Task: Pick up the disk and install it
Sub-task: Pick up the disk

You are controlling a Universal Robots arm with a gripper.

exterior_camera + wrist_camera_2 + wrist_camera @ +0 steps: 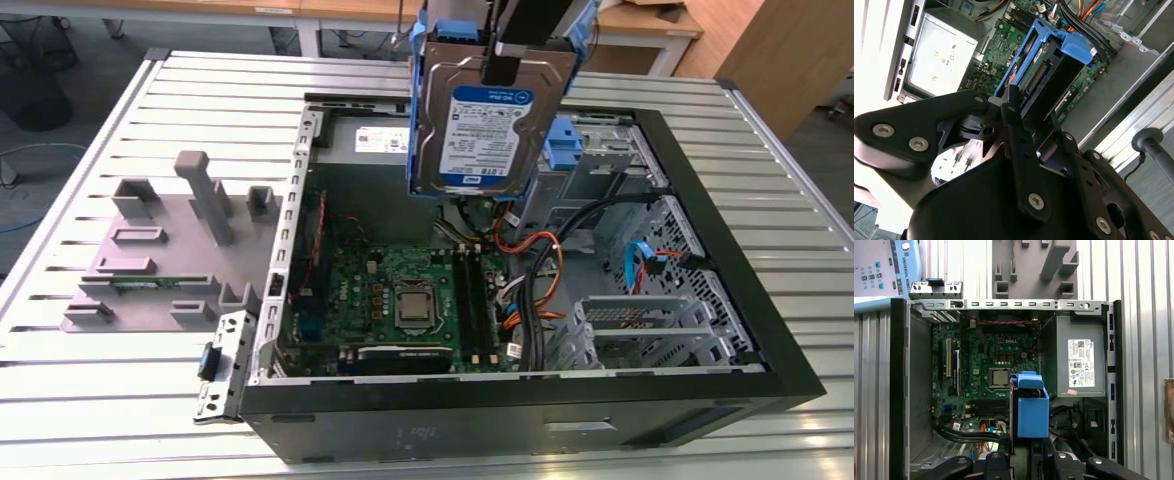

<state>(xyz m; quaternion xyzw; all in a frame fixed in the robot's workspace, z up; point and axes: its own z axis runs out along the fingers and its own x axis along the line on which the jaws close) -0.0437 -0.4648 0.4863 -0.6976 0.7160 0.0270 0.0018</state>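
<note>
- Gripping the disk (pixel 491 125) by its upper edge, I am keeping my gripper (pixel 503 62) clamped on it, the fingers pressed to its two flat faces with just the drive's thickness between them.
- In the second wrist view my fingers (pixel 1013 112) are squeezing the near end of the disk (pixel 1040 80), and its blue carrier frame (pixel 1074 50) is wrapping round the far end.
- The disk is hanging upright in the air above the open computer case (pixel 787 385), its white-and-blue label facing the exterior view; I cannot see it touching anything inside.
- In the first wrist view the disk (pixel 1033 412) is showing end-on, hovering over the strip between the motherboard (pixel 989 360) and the grey power supply (pixel 1081 360).
- The case is lying on its side on the slatted table (pixel 134 420), open face up.
- Inside it the motherboard (pixel 400 300) is filling the floor, and the power supply (pixel 374 140) is sitting in the far corner.
- A fixed blue bracket (pixel 567 140) is sitting just beside the hanging disk, and a bare metal drive cage (pixel 641 320) is standing towards the exterior view's right.
- Orange and black cables (pixel 534 260) are running between the board and the cage.
- A grey fixture (pixel 174 250) is resting on the table outside the case, at the exterior view's left.
</note>
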